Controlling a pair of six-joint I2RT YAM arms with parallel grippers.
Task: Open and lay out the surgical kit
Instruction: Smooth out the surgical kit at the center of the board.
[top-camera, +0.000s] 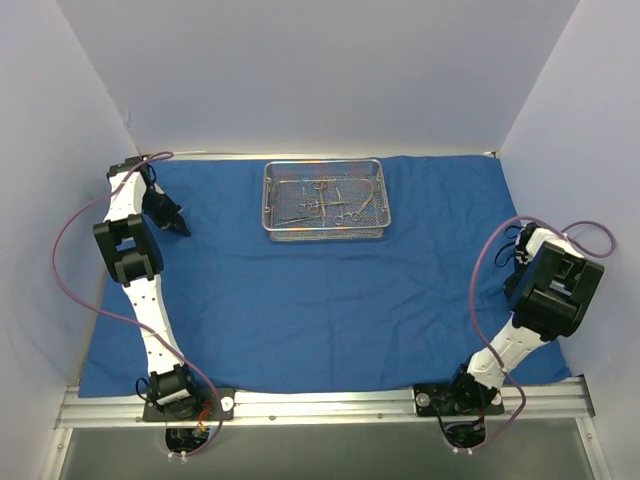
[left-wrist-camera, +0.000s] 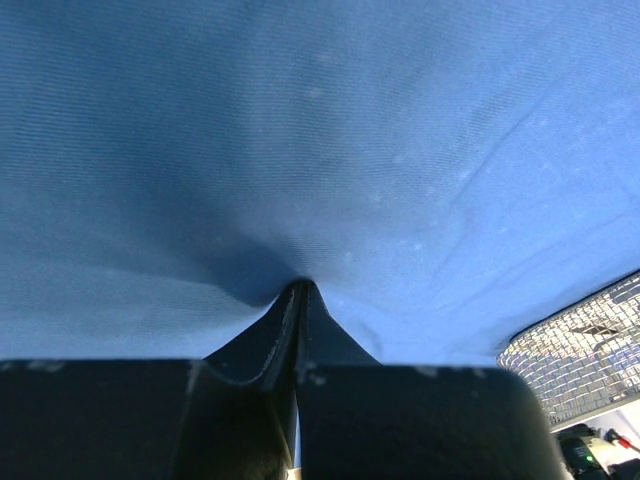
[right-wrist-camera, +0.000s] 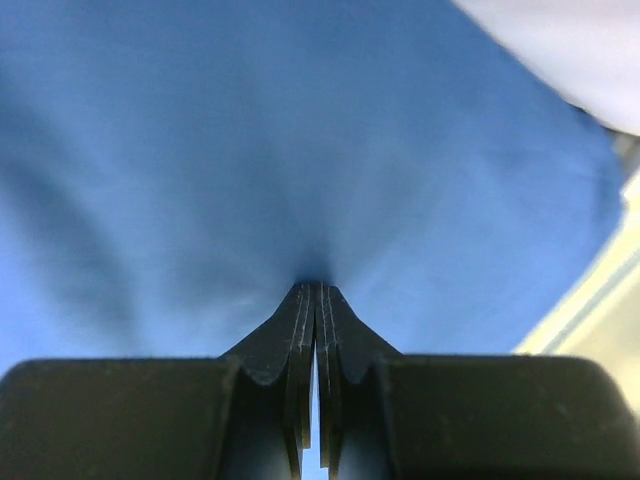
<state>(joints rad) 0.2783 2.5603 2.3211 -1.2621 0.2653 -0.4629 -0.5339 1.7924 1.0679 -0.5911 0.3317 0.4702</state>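
The cloth is lying spread flat, its long axis running left to right, and the tray is sitting on it at the far centre, its long side also running left to right. The instruments are lying inside the tray, mostly pointing near to far or slightly diagonal; which end is carrying the ring handles is too small to tell. The left pincer is resting at the far left of the cloth, well apart from the tray, pressed together on what is looking like a small pinch of fabric, since creases are running into its tips. The right pincer is doing the same near the right edge. The main risk is coming from those 2 pinches: any pull outward is likely dragging the cloth under the tray, skewing it or rattling the instruments into a tangle. Uneven pulls are also risking a ridge across the middle, and a thin pinch may be slipping free.
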